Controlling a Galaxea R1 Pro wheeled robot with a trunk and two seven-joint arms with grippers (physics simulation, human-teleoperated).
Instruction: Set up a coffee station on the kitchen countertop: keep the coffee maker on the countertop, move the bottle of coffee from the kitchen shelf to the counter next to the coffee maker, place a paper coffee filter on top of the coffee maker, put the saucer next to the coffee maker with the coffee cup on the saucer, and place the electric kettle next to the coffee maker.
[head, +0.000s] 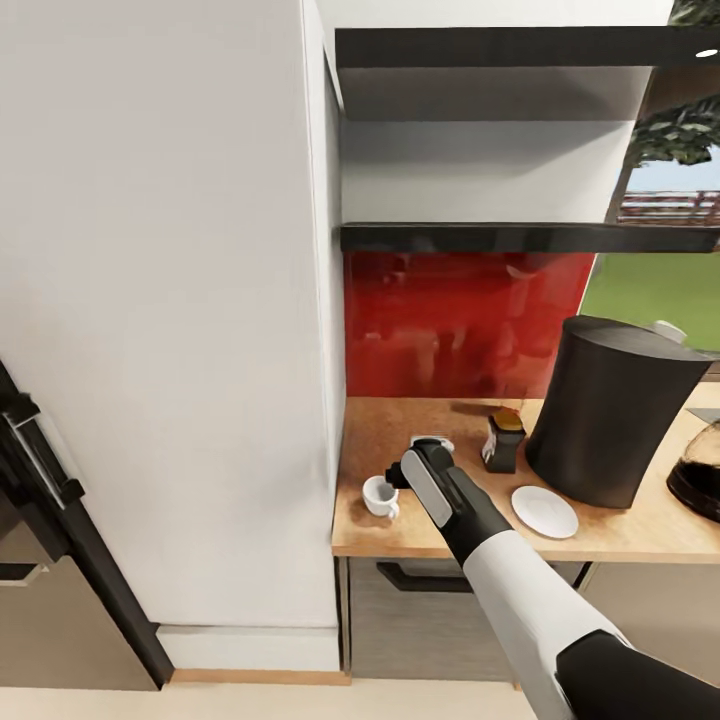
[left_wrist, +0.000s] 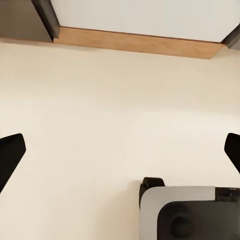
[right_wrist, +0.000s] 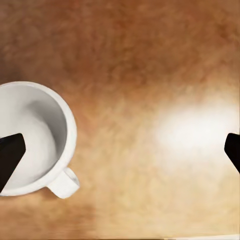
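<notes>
Right arm (head: 520, 590) stretched over the wooden countertop (head: 450, 535), its gripper (right_wrist: 120, 150) hanging above the coffee cup (head: 380, 495)

Seen from the right wrist, the fingers are spread wide, one fingertip (right_wrist: 10, 157) over the cup's rim, the other over bare wood, nothing pinched between them. Just to the right lies the white saucer (head: 545, 511), apart from the cup, in front of the tall black coffee maker (head: 605, 410). Behind the saucer stands the small dark bottle of coffee (head: 505, 440). High above the floor (left_wrist: 100, 125), the left gripper (left_wrist: 120, 150) is spread wide too, holding nothing
</notes>
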